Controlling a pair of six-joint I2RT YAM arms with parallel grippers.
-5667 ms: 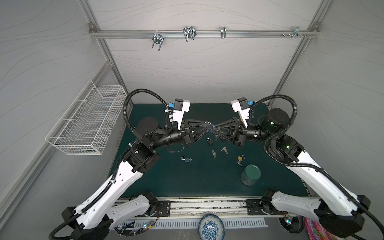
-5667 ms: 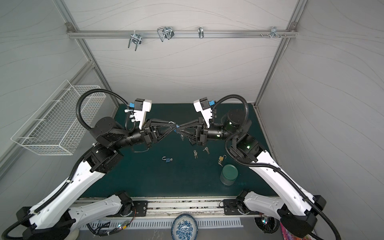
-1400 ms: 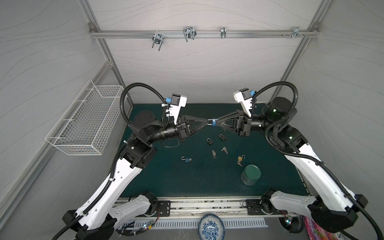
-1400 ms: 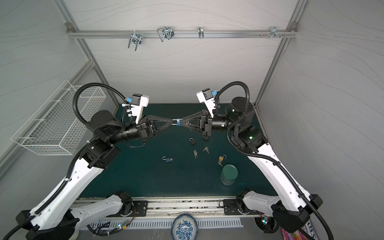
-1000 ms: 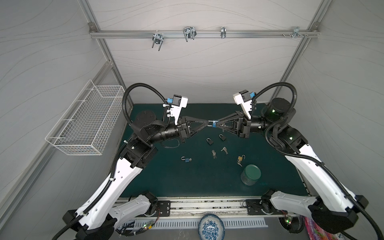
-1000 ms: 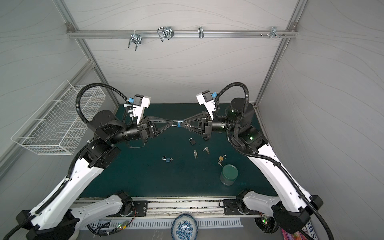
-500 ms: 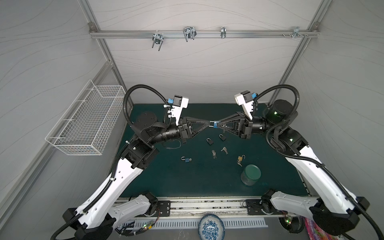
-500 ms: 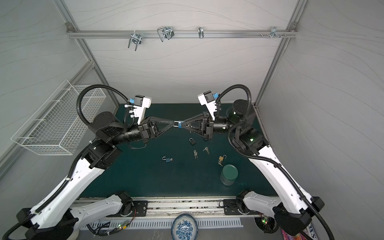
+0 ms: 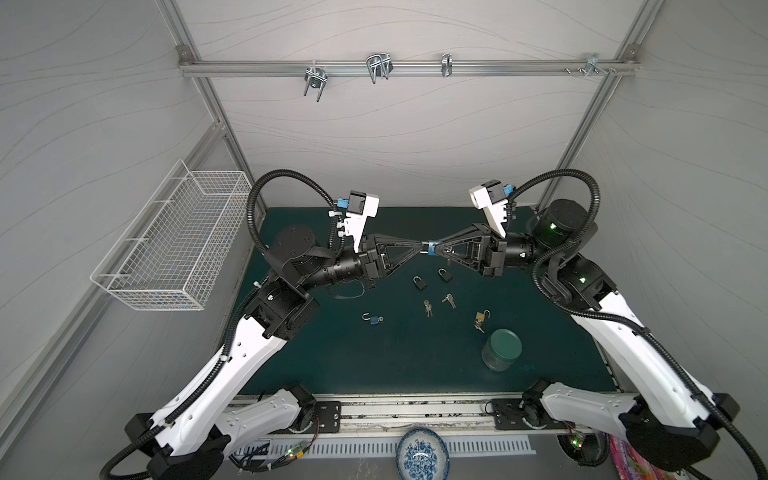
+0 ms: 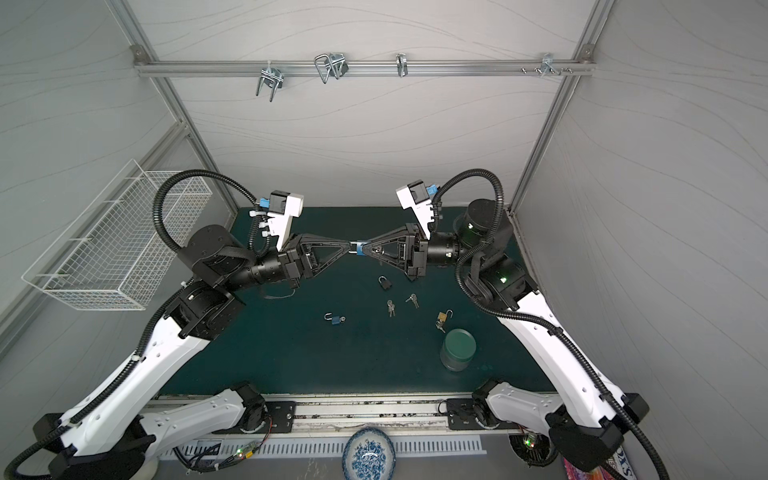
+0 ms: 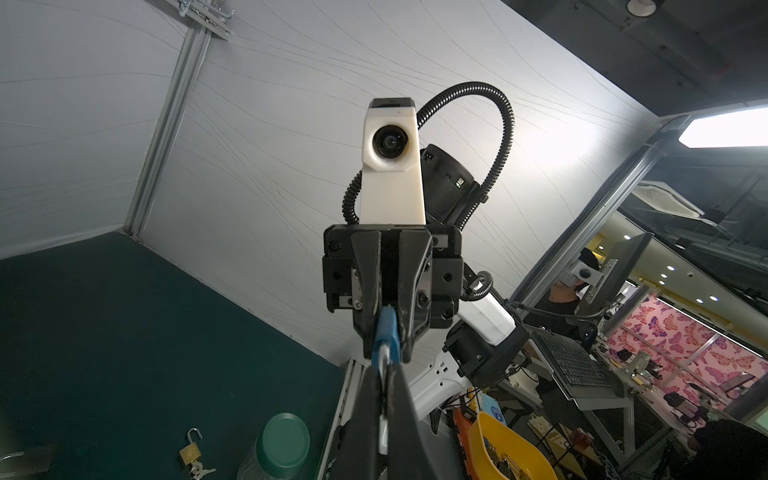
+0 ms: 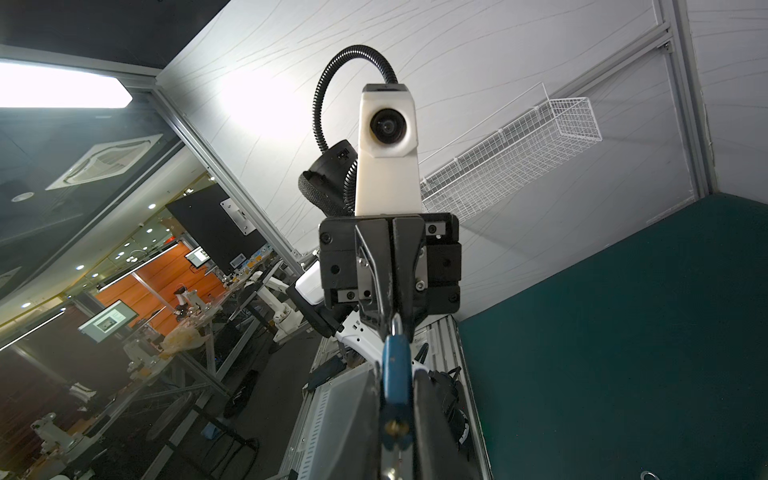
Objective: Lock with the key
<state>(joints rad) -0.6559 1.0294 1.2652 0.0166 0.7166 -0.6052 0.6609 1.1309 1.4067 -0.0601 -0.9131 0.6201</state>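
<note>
Two-point hold: right gripper clamps the padlock. Left gripper, at 9 o'clock, pinches its shackle, presumably to press it shut.

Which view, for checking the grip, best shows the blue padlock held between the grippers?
The right wrist view: the blue padlock is large, body in the right gripper, shackle in the left gripper. The left wrist view shows it narrower; both top views show only a tiny blue spot.

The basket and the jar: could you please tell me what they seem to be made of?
Basket: white-coated metal wire, judging by its thin open grid. Jar: clear glass or plastic body, see-through and shiny; lid probably matte green plastic.
</note>
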